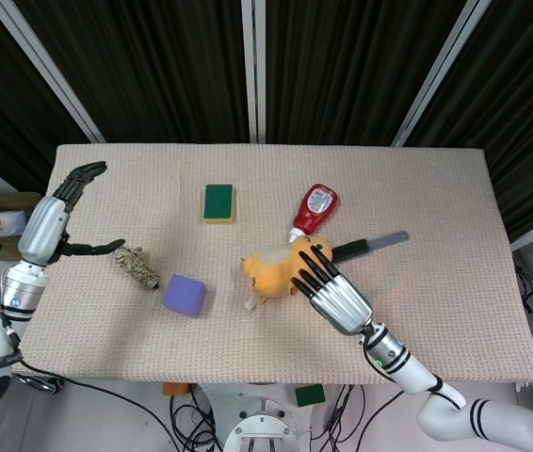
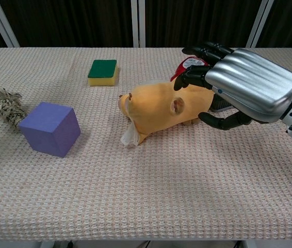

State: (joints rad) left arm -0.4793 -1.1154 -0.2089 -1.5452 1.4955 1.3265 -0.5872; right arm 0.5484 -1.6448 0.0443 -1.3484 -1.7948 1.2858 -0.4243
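Right hand (image 1: 331,294) sits over the head end of the orange plush toy (image 1: 276,270), fingers (image 2: 200,75) spread apart and draped across its top, thumb low beside its side; whether the fingertips actually touch the plush can't be told, nothing is clamped. Plush toy lies on its side mid tabletop (image 1: 455,235), white tag end toward the purple cube.

Places relative to the plush toy: red ketchup bottle (image 1: 314,208) just behind it, cap end near the plush; brush (image 1: 370,247) with dark bristles and grey handle just beside it on the right hand's side, bristle end partly hidden by the hand in the chest view; purple cube (image 1: 184,295) near on the other side, apart from it; green and yellow sponge (image 1: 218,201) further back past the cube side; frayed rope knot (image 1: 136,265) beyond the cube, well apart.

Left hand (image 1: 59,212) hovers at the tabletop's far left edge, well apart from the plush, fingers open and curved, thumb pointing toward the rope knot, holding nothing
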